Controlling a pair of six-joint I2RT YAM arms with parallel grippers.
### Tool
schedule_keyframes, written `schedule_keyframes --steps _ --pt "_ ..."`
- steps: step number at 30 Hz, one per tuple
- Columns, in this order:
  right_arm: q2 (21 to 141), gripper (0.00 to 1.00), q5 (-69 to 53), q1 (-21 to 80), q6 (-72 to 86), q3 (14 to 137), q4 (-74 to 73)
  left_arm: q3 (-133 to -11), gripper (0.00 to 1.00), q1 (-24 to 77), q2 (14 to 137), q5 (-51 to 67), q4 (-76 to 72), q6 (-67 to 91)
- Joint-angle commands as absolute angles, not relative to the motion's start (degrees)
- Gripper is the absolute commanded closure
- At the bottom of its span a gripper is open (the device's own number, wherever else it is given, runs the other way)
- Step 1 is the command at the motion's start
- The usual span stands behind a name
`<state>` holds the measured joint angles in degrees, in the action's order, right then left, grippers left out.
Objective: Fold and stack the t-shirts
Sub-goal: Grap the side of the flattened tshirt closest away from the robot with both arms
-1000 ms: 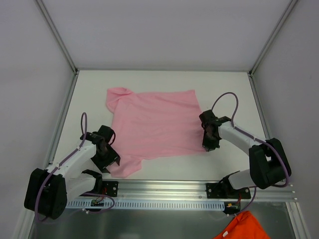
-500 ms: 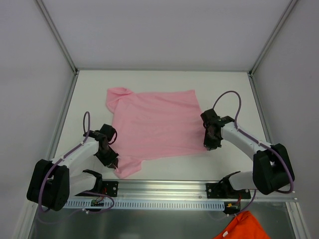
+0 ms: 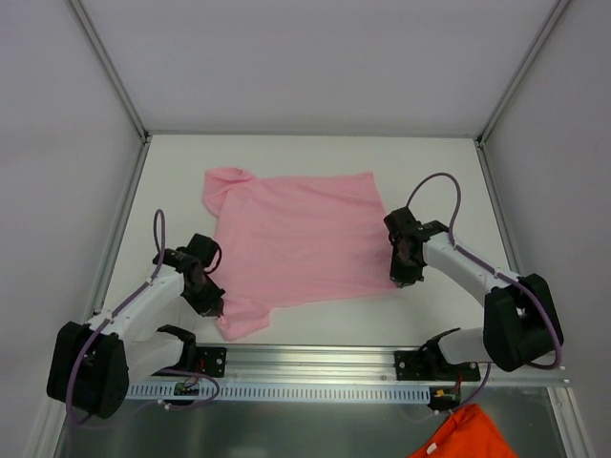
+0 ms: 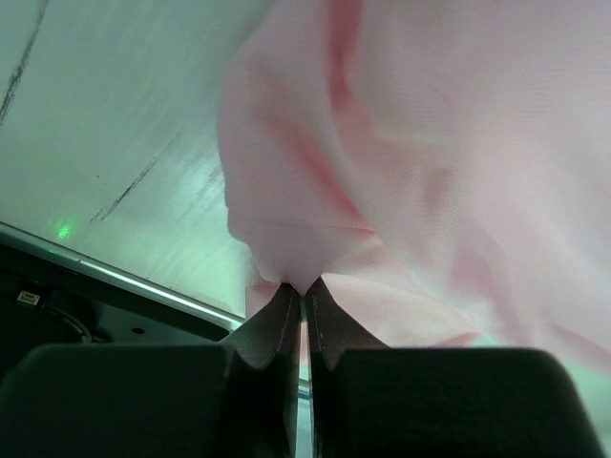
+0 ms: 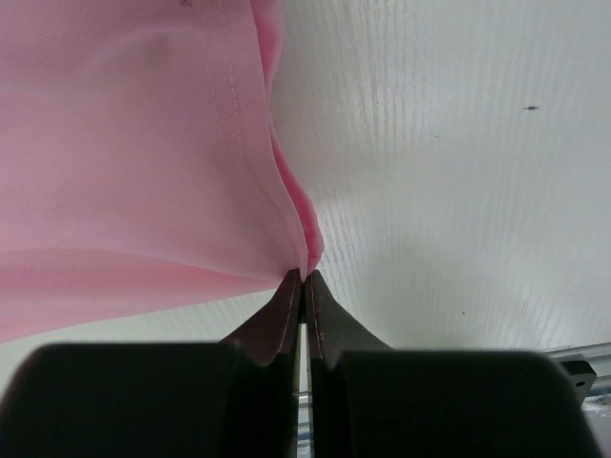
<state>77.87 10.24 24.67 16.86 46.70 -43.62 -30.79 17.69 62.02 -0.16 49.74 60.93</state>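
A plain light pink t-shirt (image 3: 296,240) lies spread on the white table, its near left sleeve by the front edge. My left gripper (image 3: 218,311) is shut on the fabric by that sleeve; the left wrist view shows the pink cloth (image 4: 401,181) bunched up and pinched at the left gripper (image 4: 304,286). My right gripper (image 3: 399,280) is shut on the shirt's near right corner; in the right wrist view the hemmed edge (image 5: 239,143) runs down into the closed right gripper (image 5: 304,275), lifted slightly off the table.
White walls with metal posts enclose the table (image 3: 172,181). An aluminium rail (image 3: 315,367) runs along the front edge by the arm bases. An orange cloth (image 3: 468,437) lies below the table at the bottom right.
My left gripper moved onto the sleeve area and shut on the fabric, then pulled it slightly. My right gripper stayed shut on its corner, almost still.
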Motion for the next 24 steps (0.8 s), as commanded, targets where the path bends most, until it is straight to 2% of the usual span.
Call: schedule_keyframes --steps 1,6,14,24 --pt "79.2 0.99 10.3 24.3 15.3 50.9 -44.1 -36.5 1.00 18.2 57.8 -4.0 53.2 61.8" --pt "81.6 0.99 12.6 24.2 13.4 56.1 -45.9 -42.9 1.00 18.1 58.2 -7.6 55.0 60.7" --pt "84.2 0.99 11.7 23.8 12.0 64.3 -49.2 -43.7 1.00 18.1 63.8 -6.8 51.6 59.6" --pt "85.1 0.99 10.9 22.0 11.1 66.2 -49.9 -48.9 1.00 18.1 70.1 -8.9 49.0 58.7"
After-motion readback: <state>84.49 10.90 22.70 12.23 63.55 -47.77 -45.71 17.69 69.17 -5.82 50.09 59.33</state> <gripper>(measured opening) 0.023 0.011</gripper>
